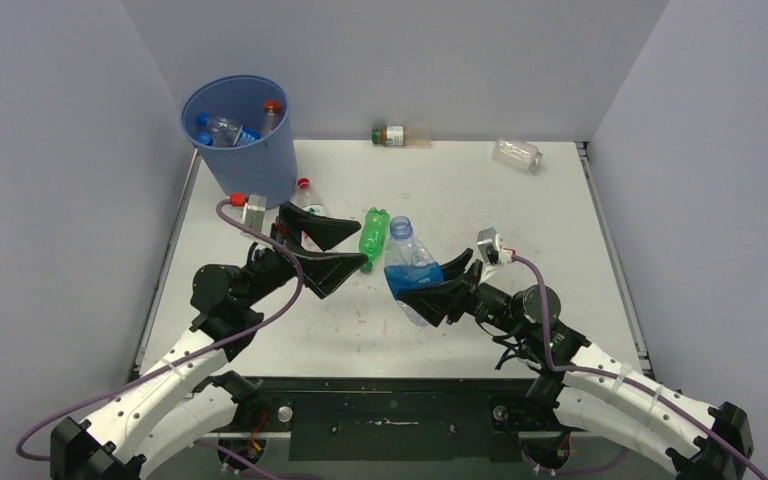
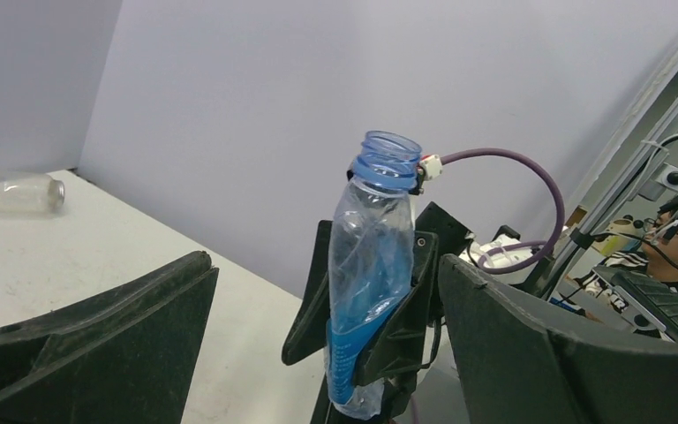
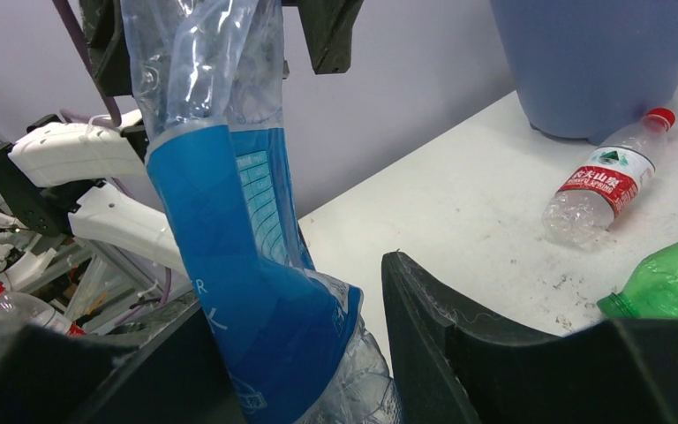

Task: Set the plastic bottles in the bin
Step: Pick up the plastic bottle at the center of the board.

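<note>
Top external view: the bin [image 1: 240, 135] stands at the far left corner of the worktop [image 1: 520, 230]. Some bottles [image 1: 228, 130] already lie inside it, one with a red cap and some with blue caps. The right jaws are shut on a blue bottle [image 1: 410, 265] and hold it up near the middle of the worktop, its open neck pointing away from the arms. The left jaws are wide open, well above the level of a green bottle [image 1: 372, 235] that lies flat. They do not touch it. A red-cap bottle [image 1: 307, 195] lies next to the bin, partly hidden by the left jaws. A brown bottle [image 1: 395, 135] and a clear bottle [image 1: 517, 153] lie far back by the wall, well apart. Left wrist view: the left jaws are spread wide. Past them the blue bottle [image 2: 371, 265] stands up in the right jaws, squashed, with no cap on top. The clear bottle [image 2: 13, 193] lies on its side at the far left. Right wrist view: the blue bottle [image 3: 229, 221] is pinched between the right jaws by its blue label. The red-cap bottle [image 3: 605, 177] lies beside the bin [image 3: 591, 62], and the green bottle [image 3: 671, 278] shows at the right edge.
</note>
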{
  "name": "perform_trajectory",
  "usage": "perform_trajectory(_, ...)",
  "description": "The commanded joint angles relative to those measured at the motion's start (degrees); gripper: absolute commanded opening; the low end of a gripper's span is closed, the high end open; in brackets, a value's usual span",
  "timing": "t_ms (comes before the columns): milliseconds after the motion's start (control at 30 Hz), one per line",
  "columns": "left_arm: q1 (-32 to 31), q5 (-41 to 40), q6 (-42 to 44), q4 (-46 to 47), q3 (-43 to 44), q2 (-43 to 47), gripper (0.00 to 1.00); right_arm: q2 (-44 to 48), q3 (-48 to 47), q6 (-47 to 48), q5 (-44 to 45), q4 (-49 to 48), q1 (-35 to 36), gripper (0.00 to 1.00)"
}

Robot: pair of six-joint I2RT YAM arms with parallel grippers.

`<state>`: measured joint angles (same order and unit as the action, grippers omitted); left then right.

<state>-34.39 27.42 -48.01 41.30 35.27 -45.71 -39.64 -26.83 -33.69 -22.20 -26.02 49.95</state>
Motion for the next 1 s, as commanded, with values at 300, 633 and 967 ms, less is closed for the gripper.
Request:
perform_trajectory(300, -15.0, -15.0, 23.5, -1.6, 5.0, -3.5, 0.98, -5.4, 0.6, -3.3, 0.8, -11.0, 1.4, 0.31)
perform_trajectory(633, -13.5, -14.5, 21.3, -5.8, 10.1, -5.3, 0.86, -4.7, 0.8, -2.1, 1.6, -8.2, 1.9, 0.31)
perform_trajectory(967, -9.3, -1.2, 10.1, -7.2, 15.3, -11.8, 0.58, -4.1, 1.2, -1.3, 2.2, -7.2, 2.0, 0.31)
